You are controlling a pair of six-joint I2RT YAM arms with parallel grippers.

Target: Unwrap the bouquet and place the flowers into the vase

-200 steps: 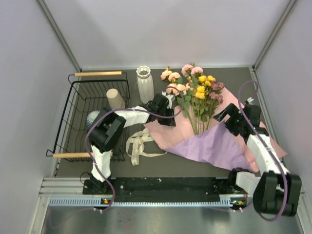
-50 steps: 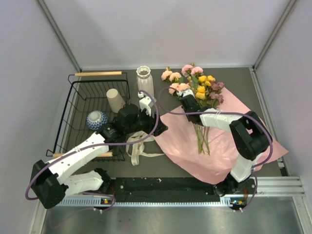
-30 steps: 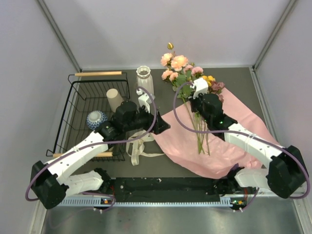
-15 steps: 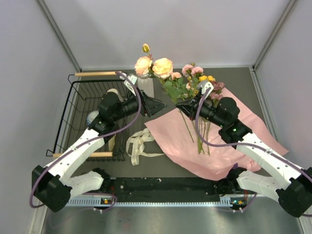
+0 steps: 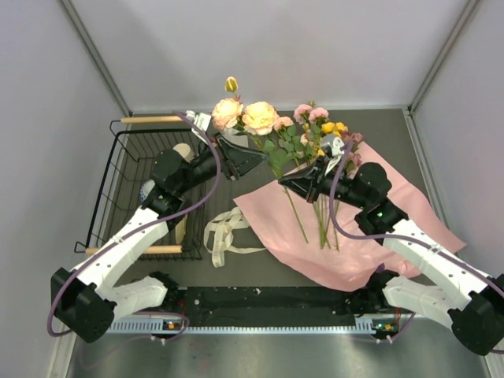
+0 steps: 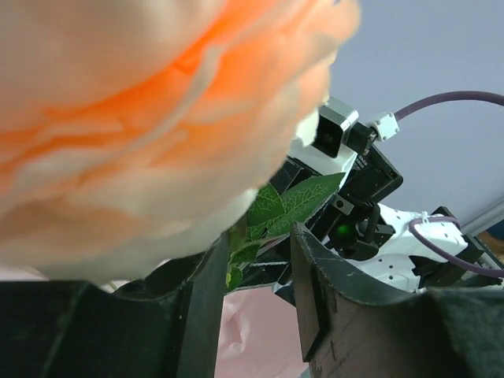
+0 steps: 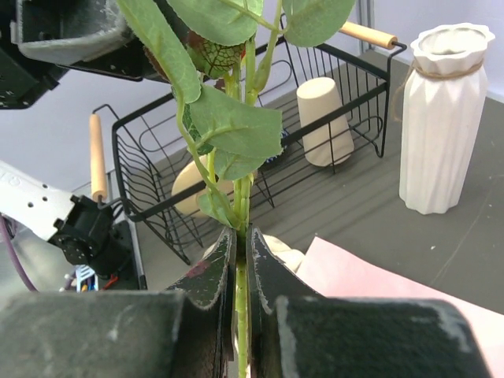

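Our right gripper (image 7: 242,240) is clenched on a raised stem of the flowers (image 5: 259,118). Our left gripper (image 6: 257,240) stands parted around its leaves, under the blooms. Both arms reach forward, meeting above the pink wrap (image 5: 370,236).

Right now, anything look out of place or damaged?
Nothing spilled or damaged. Cream ribbon lies loose beside the pink paper. One rose stem hangs midair, pinched by the right pincer, left pincer open around its leaves.

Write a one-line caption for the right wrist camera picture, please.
Right gripper pinching a leafy green flower stem, with the white ribbed vase and black wire basket behind.
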